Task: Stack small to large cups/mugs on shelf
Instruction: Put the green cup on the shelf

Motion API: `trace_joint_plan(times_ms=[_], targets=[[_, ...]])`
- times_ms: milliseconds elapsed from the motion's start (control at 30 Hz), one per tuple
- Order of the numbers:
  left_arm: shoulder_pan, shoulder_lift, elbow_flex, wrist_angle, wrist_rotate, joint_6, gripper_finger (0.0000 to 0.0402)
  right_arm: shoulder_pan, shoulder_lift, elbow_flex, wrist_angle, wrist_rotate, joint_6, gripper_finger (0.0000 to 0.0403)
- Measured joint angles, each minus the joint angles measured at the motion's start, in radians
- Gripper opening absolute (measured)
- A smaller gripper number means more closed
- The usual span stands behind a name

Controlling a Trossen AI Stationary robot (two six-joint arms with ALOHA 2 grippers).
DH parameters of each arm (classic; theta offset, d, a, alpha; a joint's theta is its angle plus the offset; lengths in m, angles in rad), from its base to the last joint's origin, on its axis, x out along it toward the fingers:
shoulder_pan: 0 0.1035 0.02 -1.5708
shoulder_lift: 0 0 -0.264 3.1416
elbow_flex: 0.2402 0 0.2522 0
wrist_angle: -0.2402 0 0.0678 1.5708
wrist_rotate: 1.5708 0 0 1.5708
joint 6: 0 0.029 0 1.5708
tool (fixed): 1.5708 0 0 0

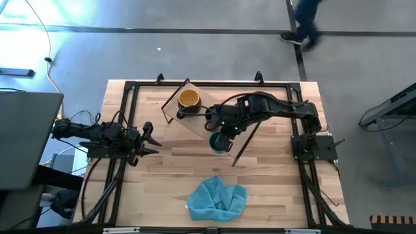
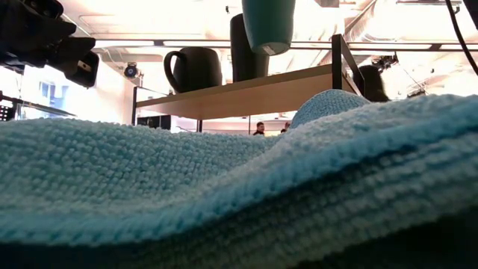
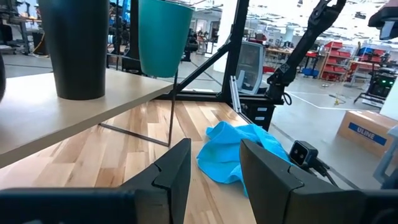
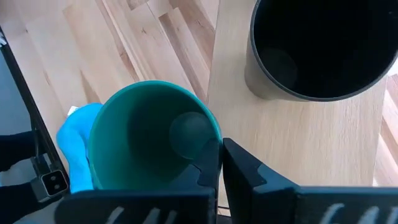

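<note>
The left gripper (image 1: 151, 144) hangs well above the left side of the desk (image 1: 273, 188), its jaws spread with nothing between them, well apart from the shelf (image 1: 195, 120). The shelf is a long pale wooden board on thin black metal legs, standing askew on the far middle of the desk. On its left end sits the yellow-orange mug (image 1: 188, 99), round, open side up, with a dark handle; in the low view it shows only as a dark silhouette against the bright room. Just beside it on the board stands the black cup (image 4: 323, 46), a plain matt cylinder, taller than the mug in the low view, upright, mouth open and empty. To its right the right gripper (image 4: 221, 163) holds the green cup (image 4: 155, 137), a smooth teal-green tumbler narrowing toward its base, upright and empty; the jaws are pressed together on its rim wall, one finger inside and one outside. The cup hangs in the air above the near edge of the shelf, close to the black cup and not touching the board. On the near part of the desk lies a crumpled teal-blue cloth (image 1: 218, 198), well apart from the shelf
</note>
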Motion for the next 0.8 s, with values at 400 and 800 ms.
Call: trace_joint_plan(times_ms=[400, 800], targets=[[0.0, 0.0, 0.0, 0.003, 0.014, -0.002, 0.0124, -0.001, -0.004, 0.0, 0.0, 0.022, 0.062, 0.0], [0.0, 0.0, 0.0, 0.003, 0.014, -0.002, 0.0124, 0.026, -0.104, -0.101, 0.001, 0.078, 0.145, 0.0]])
